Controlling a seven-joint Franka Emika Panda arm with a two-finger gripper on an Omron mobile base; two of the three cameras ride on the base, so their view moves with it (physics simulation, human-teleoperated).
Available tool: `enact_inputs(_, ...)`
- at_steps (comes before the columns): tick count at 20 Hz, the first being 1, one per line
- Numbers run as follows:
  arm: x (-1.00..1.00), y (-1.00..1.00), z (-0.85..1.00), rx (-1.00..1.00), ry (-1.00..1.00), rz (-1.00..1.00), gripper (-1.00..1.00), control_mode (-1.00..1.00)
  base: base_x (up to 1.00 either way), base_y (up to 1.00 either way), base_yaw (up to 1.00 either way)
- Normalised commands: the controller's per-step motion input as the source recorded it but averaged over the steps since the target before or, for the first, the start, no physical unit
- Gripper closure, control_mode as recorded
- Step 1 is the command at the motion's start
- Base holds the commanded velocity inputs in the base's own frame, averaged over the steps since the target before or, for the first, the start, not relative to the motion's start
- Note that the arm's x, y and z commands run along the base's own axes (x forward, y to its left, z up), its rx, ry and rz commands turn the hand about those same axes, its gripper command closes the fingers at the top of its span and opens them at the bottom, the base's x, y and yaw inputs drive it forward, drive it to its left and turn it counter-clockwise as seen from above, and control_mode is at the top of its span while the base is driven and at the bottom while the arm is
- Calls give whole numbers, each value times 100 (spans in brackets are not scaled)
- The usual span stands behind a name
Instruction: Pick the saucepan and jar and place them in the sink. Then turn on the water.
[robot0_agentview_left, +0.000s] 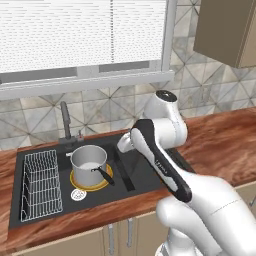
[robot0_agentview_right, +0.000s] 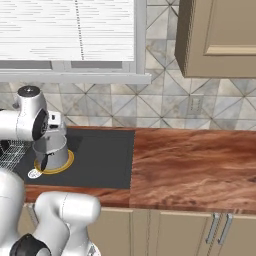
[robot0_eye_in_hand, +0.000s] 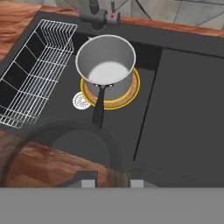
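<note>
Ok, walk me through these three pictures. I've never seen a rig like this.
This is a rendered kitchen with a white robot arm on a base that can drive. Two pictures come from cameras on that base, behind the arm to its left and right. The third looks along the gripper. In the black sink, a saucepan stands upright on a round yellow-edged mat, beside a wire rack, with the faucet behind. The see-through ring low in the hand view is the jar, apparently by the open gripper over the sink's front edge.
</note>
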Motion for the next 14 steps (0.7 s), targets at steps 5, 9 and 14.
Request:
enact_inputs(5, 60, 20, -15, -12, 0, 0, 100, -100, 0, 0, 0)
enact_inputs(9, 52, 0, -26, -4, -4, -5, 100, -100, 0, 0, 0)
enact_inputs(14, 61, 36, -22, 0, -6, 0, 100, -100, 0, 0, 0)
